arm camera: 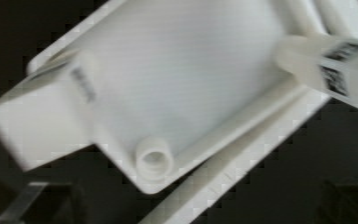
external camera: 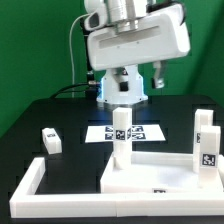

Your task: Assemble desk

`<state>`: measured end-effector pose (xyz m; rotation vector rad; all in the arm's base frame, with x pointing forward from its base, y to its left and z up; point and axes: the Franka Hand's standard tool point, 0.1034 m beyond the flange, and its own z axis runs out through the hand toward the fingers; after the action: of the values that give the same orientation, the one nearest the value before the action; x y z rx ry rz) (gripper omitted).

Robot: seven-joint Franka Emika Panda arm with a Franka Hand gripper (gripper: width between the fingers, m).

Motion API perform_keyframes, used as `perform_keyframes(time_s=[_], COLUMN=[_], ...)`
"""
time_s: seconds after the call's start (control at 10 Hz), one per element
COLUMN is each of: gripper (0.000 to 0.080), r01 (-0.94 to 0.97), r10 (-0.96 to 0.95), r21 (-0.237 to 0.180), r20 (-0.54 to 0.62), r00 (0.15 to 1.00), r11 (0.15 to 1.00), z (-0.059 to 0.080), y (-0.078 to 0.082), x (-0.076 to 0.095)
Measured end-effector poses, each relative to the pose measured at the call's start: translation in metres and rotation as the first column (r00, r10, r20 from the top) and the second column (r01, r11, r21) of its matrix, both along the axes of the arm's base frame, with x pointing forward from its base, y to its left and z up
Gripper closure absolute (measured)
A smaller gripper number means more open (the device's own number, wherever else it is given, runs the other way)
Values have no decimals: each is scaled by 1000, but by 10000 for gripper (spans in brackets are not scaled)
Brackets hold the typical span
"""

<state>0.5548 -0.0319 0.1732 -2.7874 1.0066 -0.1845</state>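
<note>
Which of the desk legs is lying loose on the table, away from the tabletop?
The small leg at the exterior view's left, lying alone on the black table. The others stand upright at the tabletop.

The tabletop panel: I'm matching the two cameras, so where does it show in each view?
Exterior view: the tabletop panel lies low toward the exterior view's right, with legs standing on it.
Wrist view: the tabletop panel fills most of the picture.
Shared landmark: a tagged leg on the panel.

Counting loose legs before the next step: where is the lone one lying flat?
In the exterior view it lies at the left, on the black table beyond the border rail.
</note>
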Motion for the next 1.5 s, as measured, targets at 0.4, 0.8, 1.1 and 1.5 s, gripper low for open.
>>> perform_keyframes(time_s=[0.4,0.8,1.1,1.5], gripper=[151,151,151,151], r01=[-232,-540,-777,-902], r10=[232,540,776,902], r21=[-27,-72,-120,-138], r20=[-6,-26,-64,-93], r00=[973,841,628,422], r11=[972,838,618,408], z=[-4,-22,-45,-49], y=[-7,-38,-89,-104], x=[-8,-31,-61,-65])
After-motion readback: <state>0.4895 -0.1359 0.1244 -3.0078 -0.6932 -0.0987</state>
